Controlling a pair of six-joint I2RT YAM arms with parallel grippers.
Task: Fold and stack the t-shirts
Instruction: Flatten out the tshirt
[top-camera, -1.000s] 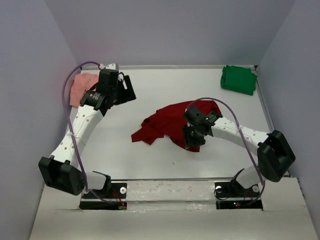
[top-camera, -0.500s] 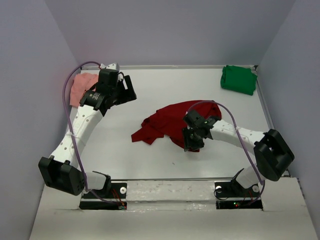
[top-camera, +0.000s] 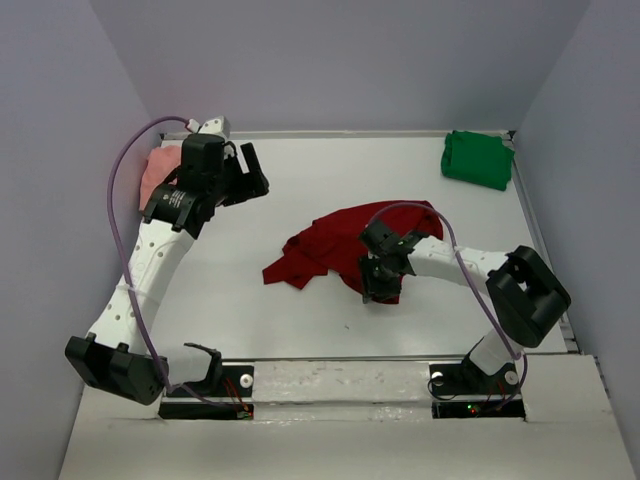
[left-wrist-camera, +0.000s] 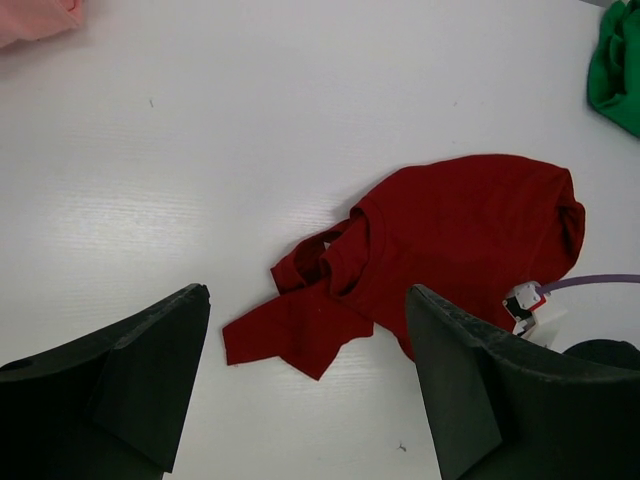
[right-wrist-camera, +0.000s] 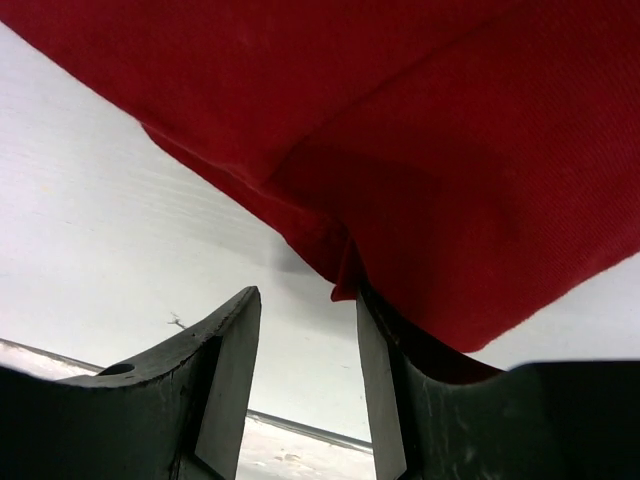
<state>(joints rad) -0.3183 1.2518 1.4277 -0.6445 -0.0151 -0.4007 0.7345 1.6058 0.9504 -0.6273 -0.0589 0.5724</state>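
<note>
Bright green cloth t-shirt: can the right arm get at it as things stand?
Probably yes: the right pincer sits at the dark red cloth t-shirt, and beyond that only bare white table leads to the green t-shirt.

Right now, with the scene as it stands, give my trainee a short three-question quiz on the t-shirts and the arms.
1. True or false: the green t-shirt lies in the far right corner of the table.
2. Which t-shirt does the left arm partly hide in the top view? A. the dark red t-shirt B. the pink t-shirt C. the green t-shirt
3. Fill in the blank: the right gripper stands at the near edge of the dark red t-shirt with its jaws ____.

Key: 1 true; 2 B; 3 open.
</note>
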